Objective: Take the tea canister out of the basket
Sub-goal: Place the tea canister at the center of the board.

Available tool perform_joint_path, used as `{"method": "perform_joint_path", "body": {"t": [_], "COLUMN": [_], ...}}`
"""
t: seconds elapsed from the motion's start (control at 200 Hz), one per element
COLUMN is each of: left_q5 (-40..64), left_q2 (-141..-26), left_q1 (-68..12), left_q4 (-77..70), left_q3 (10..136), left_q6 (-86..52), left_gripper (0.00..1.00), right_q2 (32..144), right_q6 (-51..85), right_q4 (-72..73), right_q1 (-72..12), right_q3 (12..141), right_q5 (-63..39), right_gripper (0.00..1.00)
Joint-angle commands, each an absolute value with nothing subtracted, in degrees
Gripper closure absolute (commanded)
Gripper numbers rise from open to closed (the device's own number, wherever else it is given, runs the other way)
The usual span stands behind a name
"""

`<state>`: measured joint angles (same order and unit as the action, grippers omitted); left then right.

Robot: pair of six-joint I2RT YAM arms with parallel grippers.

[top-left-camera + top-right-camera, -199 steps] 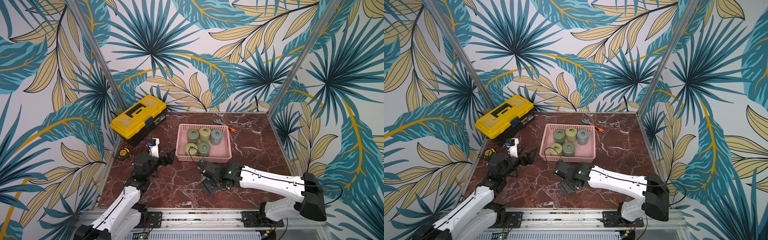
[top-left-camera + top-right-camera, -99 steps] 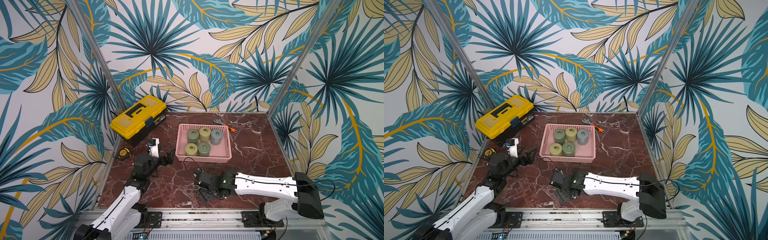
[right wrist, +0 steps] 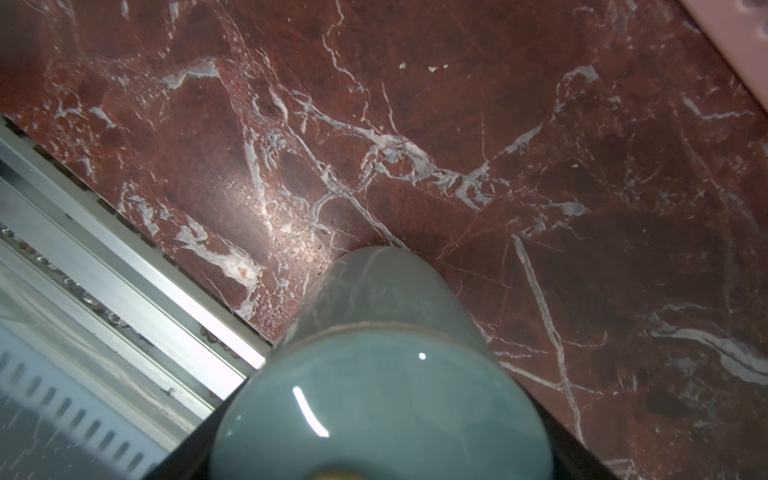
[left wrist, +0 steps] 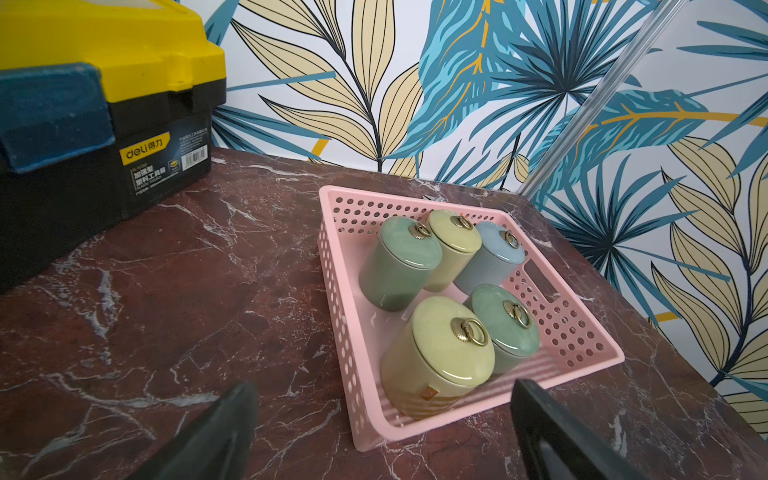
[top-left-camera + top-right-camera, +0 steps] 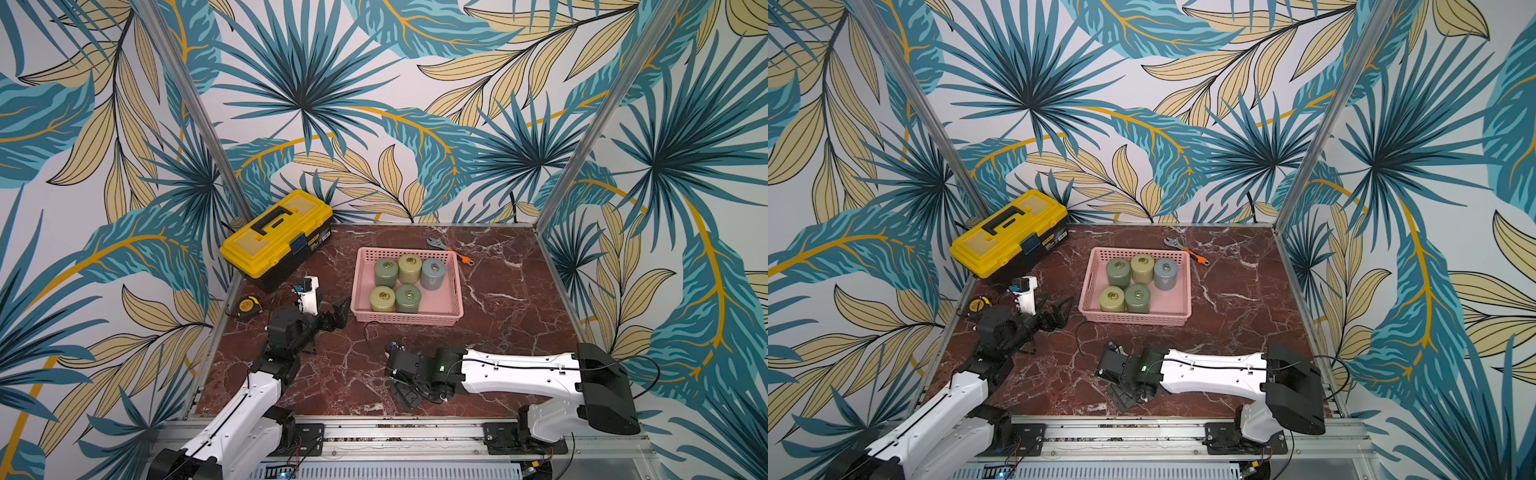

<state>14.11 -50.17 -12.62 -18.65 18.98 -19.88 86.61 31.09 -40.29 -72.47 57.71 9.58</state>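
Since a second ago the right claw (image 5: 405,384) has drawn back from the basket (image 5: 407,319) toward the front edge of the table (image 5: 519,324), and its forearm now lies almost along that edge. Its fingers (image 3: 582,461) are clamped on either side of a blue-grey canister (image 3: 382,353). The canister is upright, out of the basket, and near the middle of the front edge, close to the rail (image 3: 124,257). Whether its base touches the table I cannot tell, and in both top views the claw hides it.

The left claw (image 5: 337,309) has not shifted. It hangs wide open and empty, just off the basket's front left corner.

The basket sits mid-table, nearer the back edge. Five other canisters (image 5: 409,269) stand upright in it, three in a back row and two in front, leaving its right front part bare.

A toolbox (image 5: 276,237) fills the back left corner. A tape measure (image 5: 248,306) lies by the left edge, and a wrench (image 5: 449,250) lies behind the basket's right back corner.
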Motion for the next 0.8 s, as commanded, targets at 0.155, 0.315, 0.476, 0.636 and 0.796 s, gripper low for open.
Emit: {"method": "perform_joint_path", "body": {"t": [0.155, 0.315, 0.476, 0.636, 0.796], "left_q5": [13.6, 13.5, 13.5, 13.6, 13.5], "left_q2": [-50.2, -50.2, -50.1, -50.2, -50.0], "left_q1": [-12.6, -12.6, -12.6, -12.6, -12.6], "left_q4": [-20.0, -20.0, -20.0, -20.0, -19.8], "left_q3": [17.0, 17.0, 17.0, 17.0, 17.0], "left_q6": [-19.7, -19.7, -19.7, -19.8, -19.7], "left_gripper": [0.0, 0.0, 0.0, 0.0, 0.0], "right_q2": [87.3, 87.9, 87.8, 87.4, 86.7], "right_q6": [32.9, 33.0, 33.0, 33.0, 32.8], "right_q4": [-37.8, -37.7, -37.8, -38.2, -38.8], "right_q1": [-73.1, -73.7, -74.0, -74.2, -74.2], "right_q3": [56.3, 56.2, 55.9, 56.0, 56.5], "right_q5": [9.6, 9.4, 9.7, 10.4, 10.9], "right_gripper": [0.46, 0.39, 0.24, 0.01, 0.01]}}
